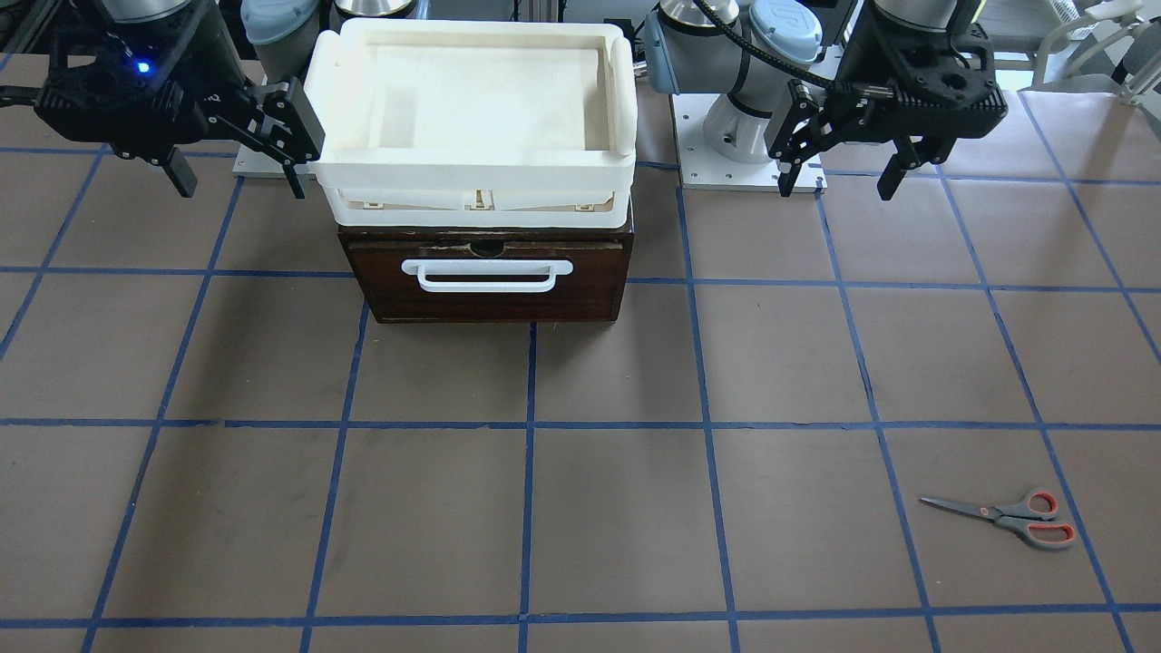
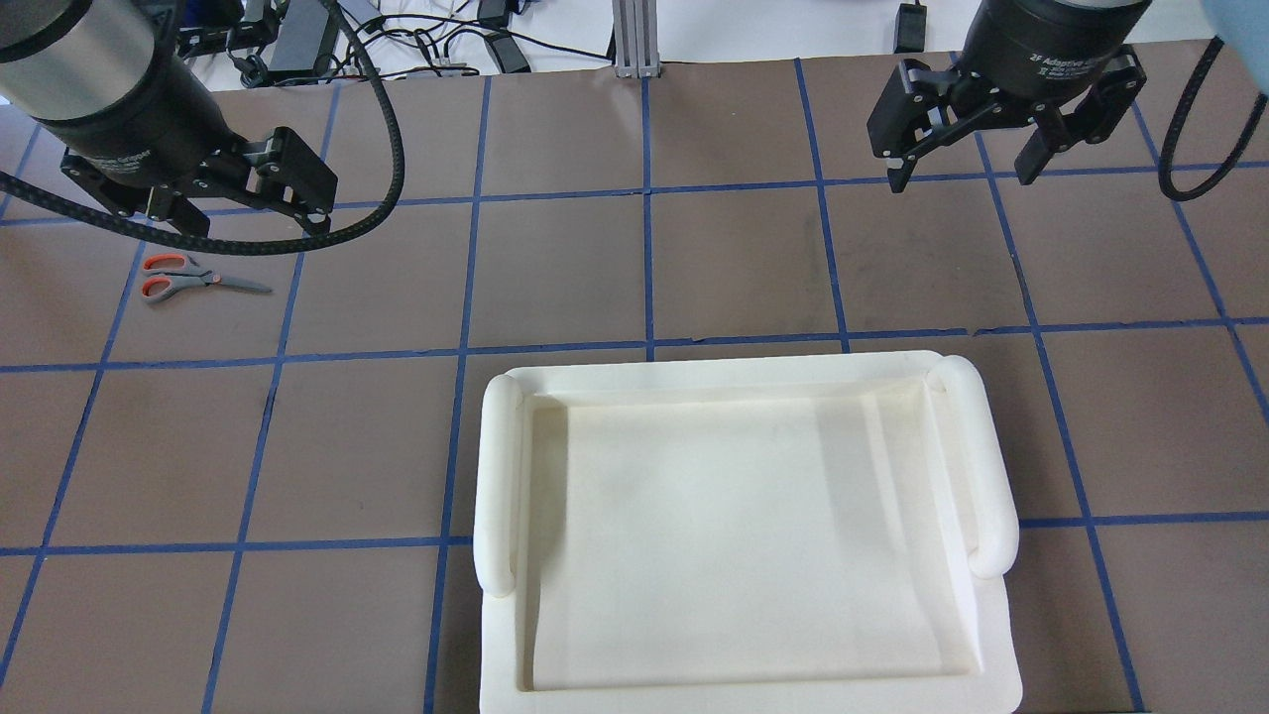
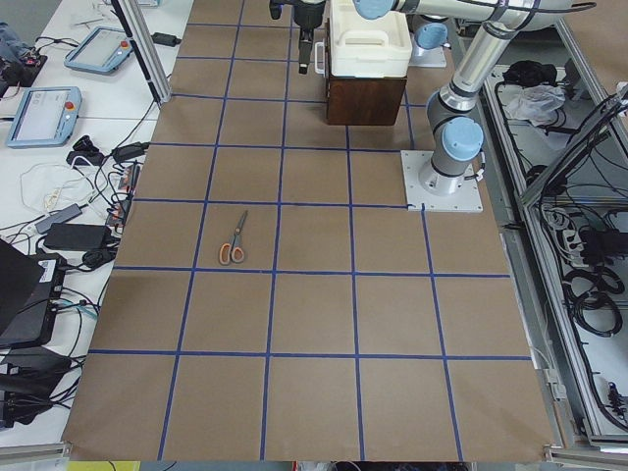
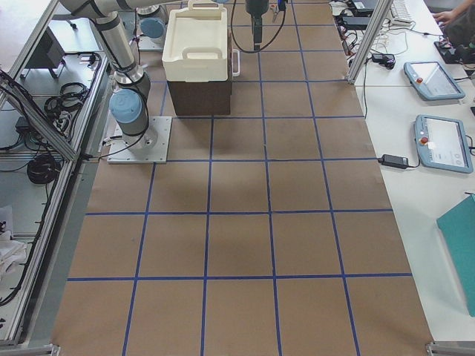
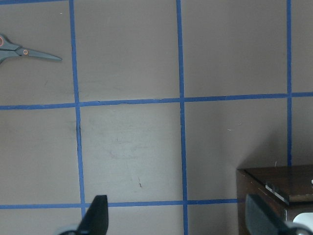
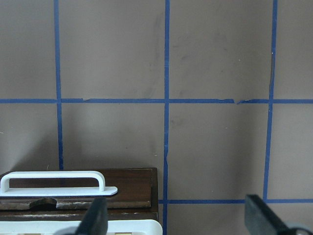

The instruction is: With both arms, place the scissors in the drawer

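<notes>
The scissors lay crosswise, well ahead and left of the nearer left arm's spread jaws; the right arm's were likewise spread.

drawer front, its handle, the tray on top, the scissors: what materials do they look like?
Drawer: dark brown wood, slightly glossy varnish, chipped along its top edge.
Handle: smooth white bar, likely plastic.
Tray: cream-white, matte, with rounded moulded rims; probably plastic, possibly foam.
Scissors: dull dark metal blades; grey handles lined orange-red, likely plastic.

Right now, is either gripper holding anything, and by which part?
Nothing is held: left gripper and right gripper are open; the scissors lie on the table.
</notes>
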